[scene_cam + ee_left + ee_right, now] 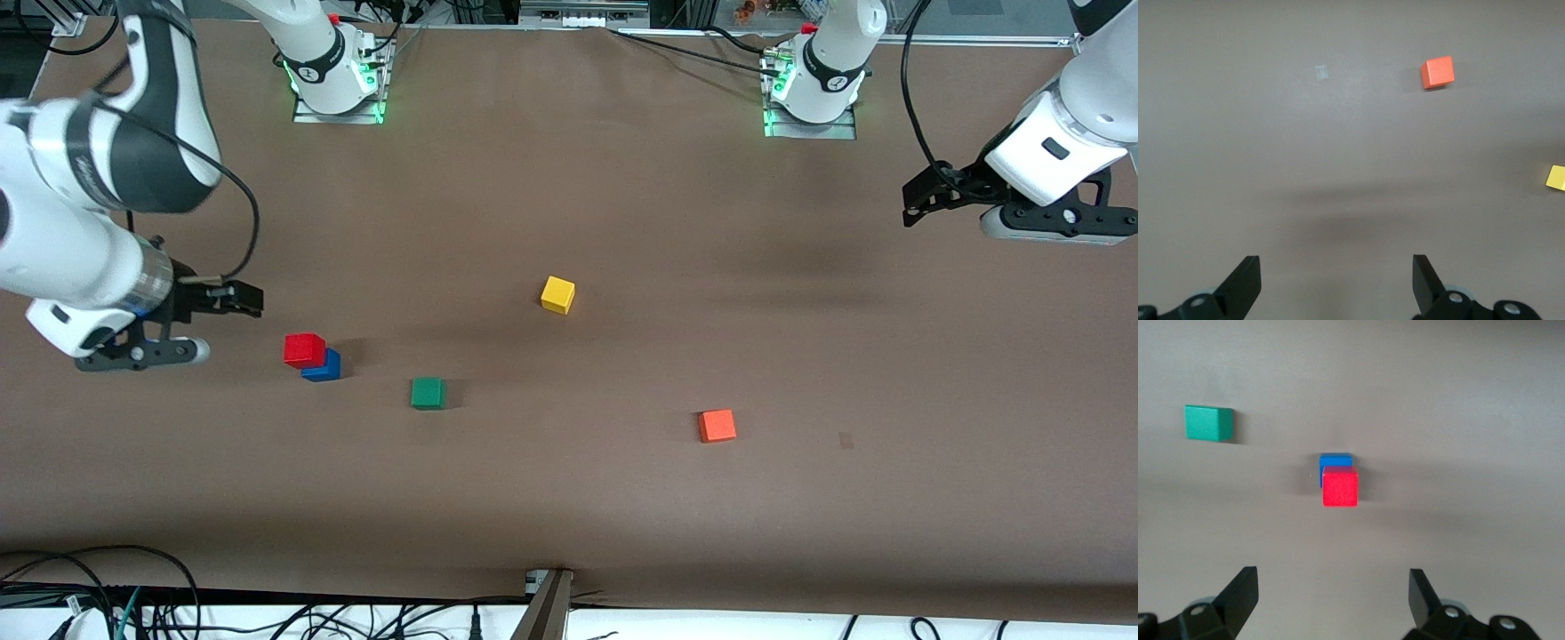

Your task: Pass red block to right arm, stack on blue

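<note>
Brown table (pixel 569 498), cables along both edges. Right arm (pixel 80 231) bent low at own end of table; right gripper (pixel 242 300) in air above bare table beside the stack, fingers (pixel 1238 593) spread, empty. Left arm (pixel 1067 133) waiting at its end; left gripper (pixel 920 197) raised over bare table, fingers (pixel 1245 283) apart, empty. Red block (pixel 304 350) resting on blue cube (pixel 324 366), slightly offset, free of both grippers. Green cube (pixel 428 393) near the stack, toward left arm's end. Yellow cube (pixel 557 294) mid-table. Orange cube (pixel 717 426) well apart, nearer front camera. Nothing between right gripper and stack.
</note>
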`<state>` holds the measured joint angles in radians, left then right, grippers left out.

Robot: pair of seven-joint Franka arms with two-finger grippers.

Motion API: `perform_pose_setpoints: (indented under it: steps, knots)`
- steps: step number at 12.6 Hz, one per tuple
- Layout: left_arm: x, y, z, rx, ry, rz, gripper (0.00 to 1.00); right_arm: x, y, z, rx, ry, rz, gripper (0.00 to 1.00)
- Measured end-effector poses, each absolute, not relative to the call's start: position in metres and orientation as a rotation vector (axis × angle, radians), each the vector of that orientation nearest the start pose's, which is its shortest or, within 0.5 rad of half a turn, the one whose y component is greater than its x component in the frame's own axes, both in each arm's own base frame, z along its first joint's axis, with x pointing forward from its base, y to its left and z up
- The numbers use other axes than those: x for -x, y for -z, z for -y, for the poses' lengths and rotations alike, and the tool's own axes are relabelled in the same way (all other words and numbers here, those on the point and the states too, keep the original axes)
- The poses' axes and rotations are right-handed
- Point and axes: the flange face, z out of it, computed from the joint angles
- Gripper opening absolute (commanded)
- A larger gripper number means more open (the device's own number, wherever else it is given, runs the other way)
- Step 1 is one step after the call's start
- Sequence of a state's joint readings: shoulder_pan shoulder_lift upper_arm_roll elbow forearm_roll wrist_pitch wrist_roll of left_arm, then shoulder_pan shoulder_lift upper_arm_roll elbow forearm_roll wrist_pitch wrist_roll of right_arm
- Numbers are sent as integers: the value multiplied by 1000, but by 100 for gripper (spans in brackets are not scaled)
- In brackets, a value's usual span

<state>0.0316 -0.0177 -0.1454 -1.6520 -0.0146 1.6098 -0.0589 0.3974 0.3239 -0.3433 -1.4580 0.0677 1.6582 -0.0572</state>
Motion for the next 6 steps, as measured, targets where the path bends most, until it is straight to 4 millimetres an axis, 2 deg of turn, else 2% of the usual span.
perform_pose_setpoints:
  steps: [3,6]
  knots:
    - [-556,-604,71,3154,-20,-107,100,-608,-557,-59,3127,-186,204,100]
    - [-559,-601,72,3154,-49,-109,100,-580,-603,-38,3163,-162,191,100]
